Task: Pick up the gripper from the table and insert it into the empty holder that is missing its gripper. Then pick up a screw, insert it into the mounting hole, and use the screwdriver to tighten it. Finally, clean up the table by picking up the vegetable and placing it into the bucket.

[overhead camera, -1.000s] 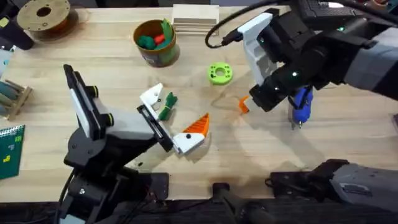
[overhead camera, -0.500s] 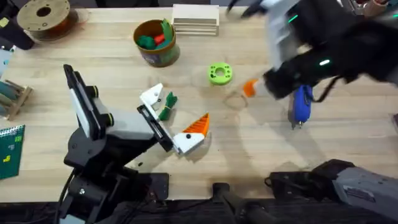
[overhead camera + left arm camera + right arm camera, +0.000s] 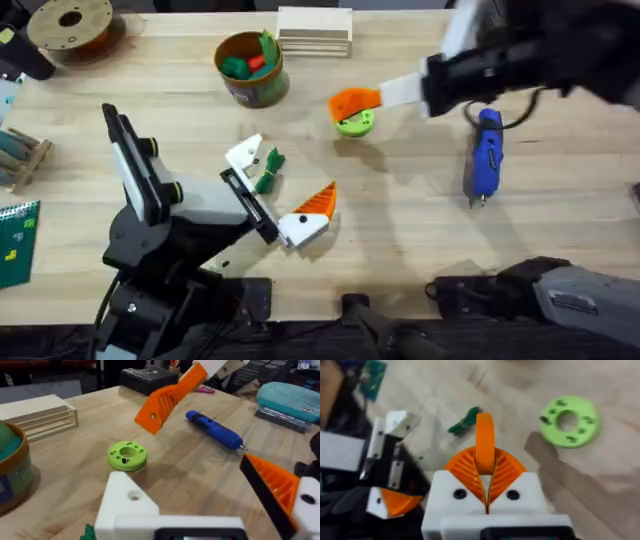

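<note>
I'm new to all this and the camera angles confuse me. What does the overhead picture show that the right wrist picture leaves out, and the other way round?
Overhead alone: the bucket, the blue screwdriver lying on the table, and a wooden spool.

Right wrist alone: a close look at the right gripper, its ribbed orange pads pinched on the loose orange gripper.

Both: the green ring disc, the vegetable, and the left gripper with its bare white holder.

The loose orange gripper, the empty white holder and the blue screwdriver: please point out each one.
gripper [image 3: 484, 442], right wrist view, middle of its orange body.
holder [image 3: 244, 157], overhead view, top face of the white block.
screwdriver [image 3: 487, 152], overhead view, middle of its blue barrel.
</note>
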Controlling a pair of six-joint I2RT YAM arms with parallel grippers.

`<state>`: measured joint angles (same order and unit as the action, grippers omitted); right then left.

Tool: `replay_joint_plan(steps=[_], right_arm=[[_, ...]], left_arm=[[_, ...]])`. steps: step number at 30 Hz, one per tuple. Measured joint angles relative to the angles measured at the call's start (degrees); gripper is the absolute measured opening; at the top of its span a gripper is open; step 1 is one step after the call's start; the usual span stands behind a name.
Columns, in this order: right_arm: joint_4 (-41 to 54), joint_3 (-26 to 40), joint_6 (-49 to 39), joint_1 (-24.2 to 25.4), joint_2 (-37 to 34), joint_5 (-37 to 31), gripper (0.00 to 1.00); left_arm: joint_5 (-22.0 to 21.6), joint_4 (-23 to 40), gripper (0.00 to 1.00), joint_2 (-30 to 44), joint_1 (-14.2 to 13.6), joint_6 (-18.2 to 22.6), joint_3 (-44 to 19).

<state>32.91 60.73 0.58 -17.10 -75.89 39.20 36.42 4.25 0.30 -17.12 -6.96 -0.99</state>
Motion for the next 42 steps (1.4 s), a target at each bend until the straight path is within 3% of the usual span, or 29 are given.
replay_joint_plan(steps=[4,5,12,20,37,42], right_arm=[[-1.80,0.00,4.48,-3.67,-3.55,4.76,0.018],[-3.75,0.00,8.37,-5.13,-5.11,9.31,0.018],[-5.93,0.00,16.67,-6.84,-9.00,19.36,0.018],[-13.39,0.00,24.22,-10.97,-15.65,25.29,0.018],[-18.24,0.00,32.41,-10.99,-19.12,29.54,0.018],[-23.40,0.00,34.56,-10.74,-22.43,32.96,0.018]], left_arm=[[0.00,0.02,0.987,0.00,0.00,0.00,0.00],[0.00,0.02,0.987,0.02,0.00,0.00,0.00],[0.00,0.01,0.987,0.01,0.00,0.01,0.00],[-0.72,0.04,0.987,0.00,0.11,-0.37,0.00],[-2.26,0.02,0.987,0.02,0.24,-0.78,0.00],[-3.49,0.04,0.987,0.02,0.43,-1.05,0.00]])
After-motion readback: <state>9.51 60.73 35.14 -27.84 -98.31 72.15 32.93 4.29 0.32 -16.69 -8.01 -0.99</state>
